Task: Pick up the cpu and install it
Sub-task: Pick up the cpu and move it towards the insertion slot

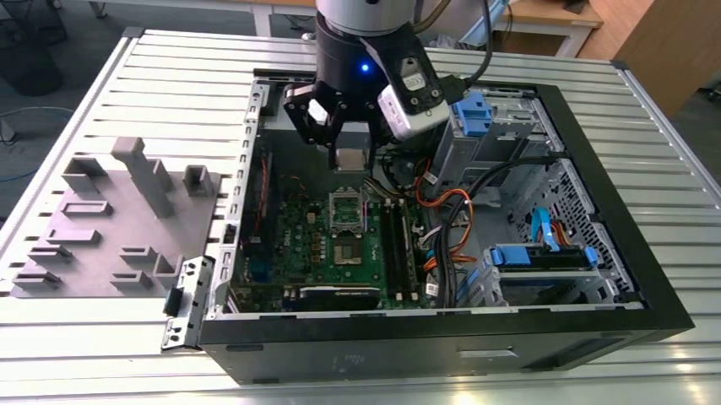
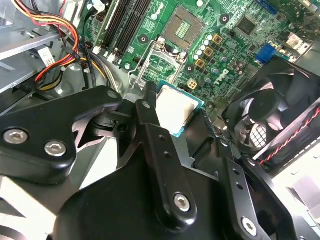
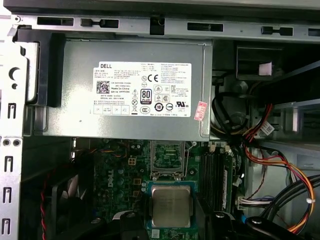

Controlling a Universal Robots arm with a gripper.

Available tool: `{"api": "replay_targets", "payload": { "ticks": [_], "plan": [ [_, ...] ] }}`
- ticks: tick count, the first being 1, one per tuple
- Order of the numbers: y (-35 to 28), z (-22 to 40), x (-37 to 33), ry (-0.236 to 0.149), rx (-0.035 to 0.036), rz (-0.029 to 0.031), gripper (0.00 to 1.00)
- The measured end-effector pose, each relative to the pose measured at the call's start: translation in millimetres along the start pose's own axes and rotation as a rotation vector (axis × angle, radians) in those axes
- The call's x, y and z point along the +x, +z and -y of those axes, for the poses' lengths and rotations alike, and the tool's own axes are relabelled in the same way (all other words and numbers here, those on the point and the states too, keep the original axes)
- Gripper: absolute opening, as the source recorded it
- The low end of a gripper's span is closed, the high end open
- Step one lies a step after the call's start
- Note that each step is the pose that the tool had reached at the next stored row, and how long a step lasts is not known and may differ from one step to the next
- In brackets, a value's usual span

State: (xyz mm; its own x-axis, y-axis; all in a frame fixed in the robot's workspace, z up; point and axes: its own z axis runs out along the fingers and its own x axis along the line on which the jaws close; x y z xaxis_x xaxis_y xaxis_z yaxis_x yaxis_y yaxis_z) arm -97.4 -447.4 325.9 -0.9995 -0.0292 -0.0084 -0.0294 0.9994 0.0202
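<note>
While hanging near socket [image 1: 347,213], gripper [image 1: 349,157]: clenching on cpu [image 1: 350,159] edges.
cpu: sitting flat in the grip, silvery top showing, not touching socket.

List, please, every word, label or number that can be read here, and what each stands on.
White label on the grey power supply: a bold maker's name, DELL, a code square, certification marks including 80 PLUS, rows of fine print too small to quote reliably.
Pink sticker at that label's corner: too small to read.
Motherboard: white markings, too small to read.
The cpu, held in the gripper: no legible text on its lid.
</note>
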Motion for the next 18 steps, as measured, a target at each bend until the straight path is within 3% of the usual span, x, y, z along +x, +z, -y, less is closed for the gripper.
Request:
{"api": "replay_targets", "payload": {
  "ticks": [12, 18],
  "plan": [
    [1.1, 0.2, -2.1, 0.000, -0.0002, 0.0001, 0.47],
    [2.2, 8.6, -1.9, 0.000, -0.0002, 0.0001, 0.47]
  ]
}}
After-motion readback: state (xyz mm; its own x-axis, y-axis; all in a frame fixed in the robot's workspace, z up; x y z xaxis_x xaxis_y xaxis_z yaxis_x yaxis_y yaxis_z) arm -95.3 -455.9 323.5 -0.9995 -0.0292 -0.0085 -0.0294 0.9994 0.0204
